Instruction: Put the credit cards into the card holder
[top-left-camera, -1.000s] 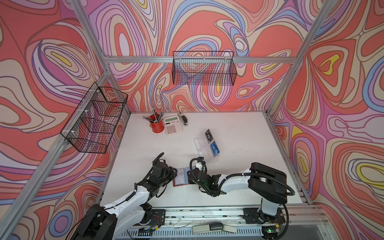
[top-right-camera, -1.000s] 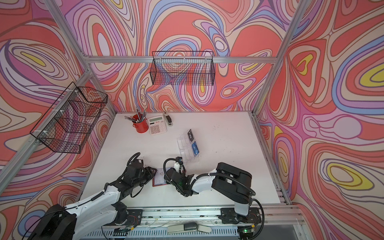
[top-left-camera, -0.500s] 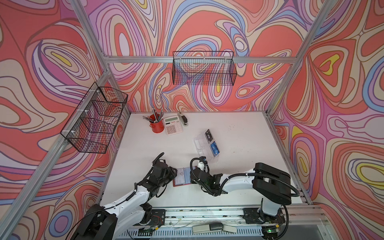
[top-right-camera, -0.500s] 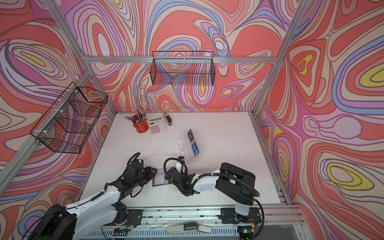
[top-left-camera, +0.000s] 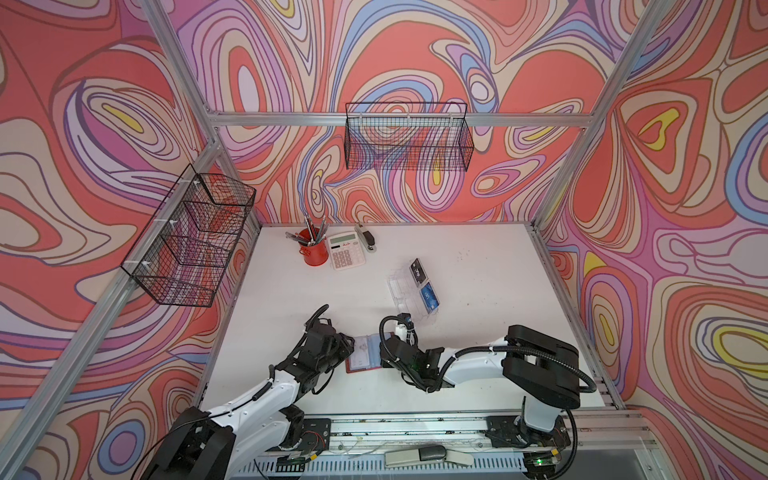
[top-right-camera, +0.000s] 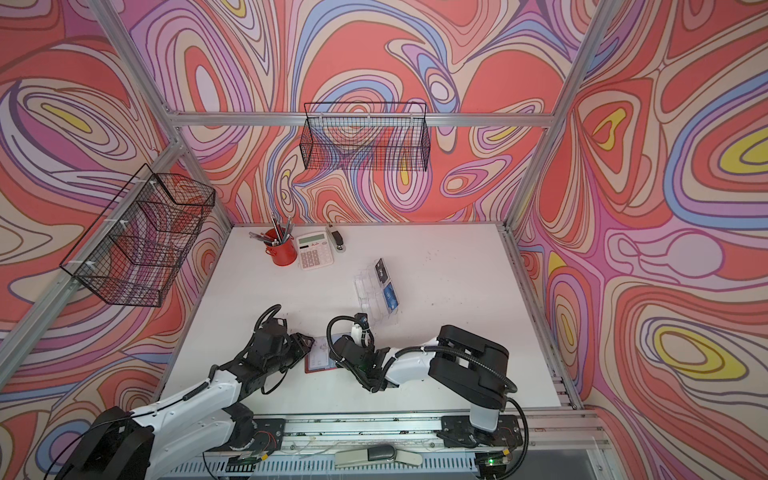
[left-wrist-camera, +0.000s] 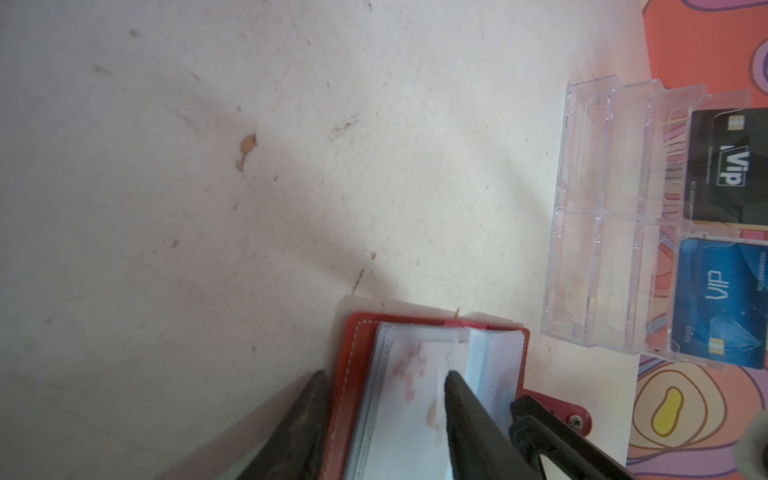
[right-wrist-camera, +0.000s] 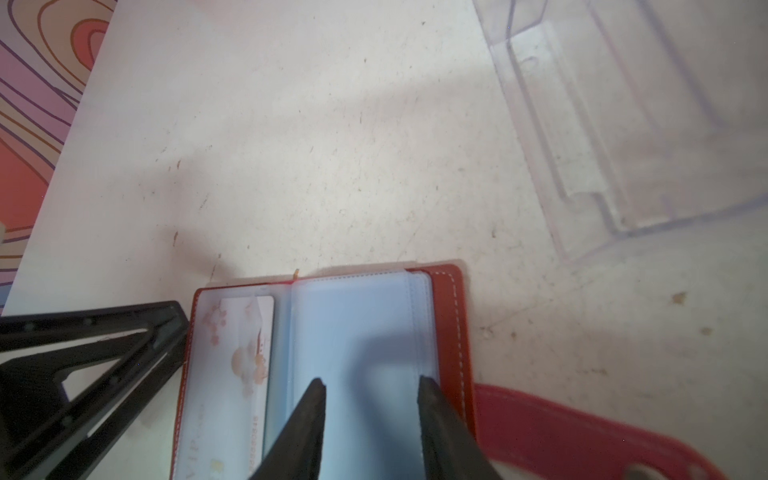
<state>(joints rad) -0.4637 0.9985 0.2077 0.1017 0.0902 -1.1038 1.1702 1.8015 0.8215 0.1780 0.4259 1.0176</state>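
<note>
top views high; wrist views share card holder (right-wrist-camera: 449, 324).

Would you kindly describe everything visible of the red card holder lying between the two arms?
The card holder lies open and flat on the white table. Its red leather-like cover has white stitching; its snap strap trails sideways. Greyish clear sleeves fill it; one holds a pale flowered card. The left end effector straddles one cover edge; the right end effector sits open over the other page.
</note>
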